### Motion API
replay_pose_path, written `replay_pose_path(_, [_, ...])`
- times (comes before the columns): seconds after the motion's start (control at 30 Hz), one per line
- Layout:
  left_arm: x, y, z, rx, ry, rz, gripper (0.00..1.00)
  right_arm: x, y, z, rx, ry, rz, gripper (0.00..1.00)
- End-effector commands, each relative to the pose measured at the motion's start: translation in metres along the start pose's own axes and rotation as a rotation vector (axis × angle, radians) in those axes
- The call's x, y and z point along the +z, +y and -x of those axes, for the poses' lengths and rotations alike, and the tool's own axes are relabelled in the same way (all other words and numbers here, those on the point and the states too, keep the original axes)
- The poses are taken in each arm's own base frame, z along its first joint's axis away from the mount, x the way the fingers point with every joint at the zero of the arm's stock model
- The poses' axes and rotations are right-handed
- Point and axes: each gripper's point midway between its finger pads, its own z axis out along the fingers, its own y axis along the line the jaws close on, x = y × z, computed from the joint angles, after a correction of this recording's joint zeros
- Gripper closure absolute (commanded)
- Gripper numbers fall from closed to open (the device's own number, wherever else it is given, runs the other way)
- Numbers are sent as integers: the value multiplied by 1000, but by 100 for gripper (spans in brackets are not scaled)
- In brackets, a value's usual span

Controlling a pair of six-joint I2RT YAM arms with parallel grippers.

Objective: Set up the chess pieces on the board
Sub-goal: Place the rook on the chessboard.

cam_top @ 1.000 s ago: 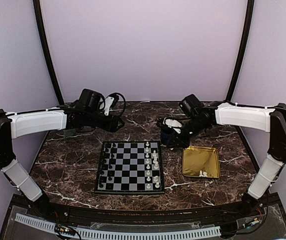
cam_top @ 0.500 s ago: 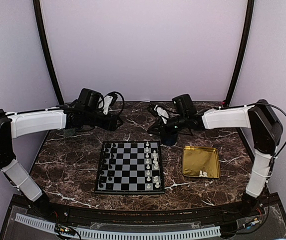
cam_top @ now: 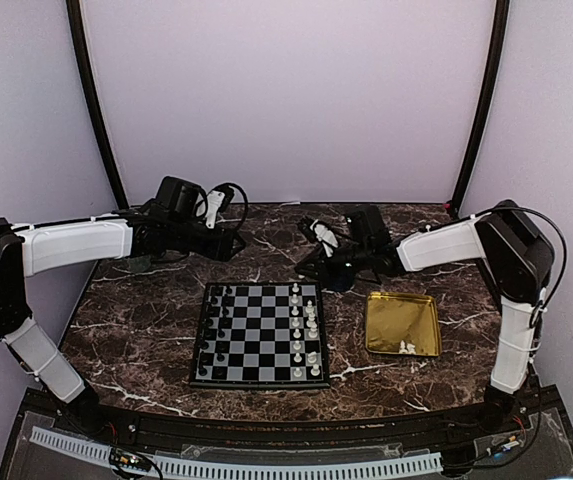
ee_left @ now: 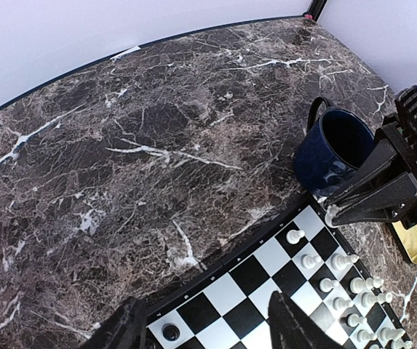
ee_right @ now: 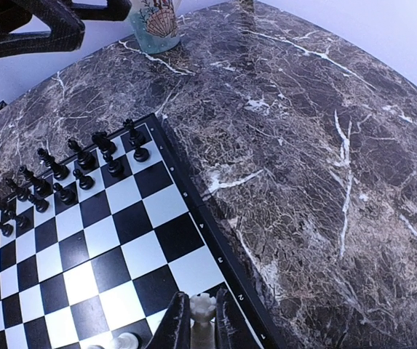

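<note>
Top view. Noted the board (cam_top: 258, 335) flat at mid-worktop (cam_top: 136, 320), with black pieces (cam_top: 216, 330) ranked along its left side and the chess pieces (cam_top: 306, 330) partly ranked along its right. Spotted a few more cream ones in the gold tray (cam_top: 396, 315) beside it, likely the supply.

Left wrist view. Found left claw (ee_left: 208, 327) spread wide and holding nothing, hovering off the board's far edge, probably to stay clear. Logged blue mug (ee_left: 337, 149) just past the board's corner.

Right wrist view. Saw right claw (ee_right: 201, 320) pinched narrow on an upright rook (ee_right: 202, 313), above the board's edge squares. Presumably bound for a back-rank corner.

Both wrist views cut off the board (ee_right: 106, 240).
</note>
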Motion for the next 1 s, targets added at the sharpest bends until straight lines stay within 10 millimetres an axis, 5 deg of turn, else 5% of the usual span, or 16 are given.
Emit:
replay_pose_path(0.0, [-1, 0, 6, 7, -18, -7, 40, 2, -10, -8, 18, -31, -27, 87])
replay_pose_path(0.27, [-1, 1, 7, 7, -20, -2, 40, 3, -1, -2, 29, -49, 31, 87])
replay_pose_path(0.57, [2, 13, 4, 7, -28, 47, 40, 32, 48, 9, -30, -45, 180, 87])
replay_pose_path(0.97, [9, 15, -2, 2, -15, 50, 40, 44, 80, 2, -68, -41, 245, 83])
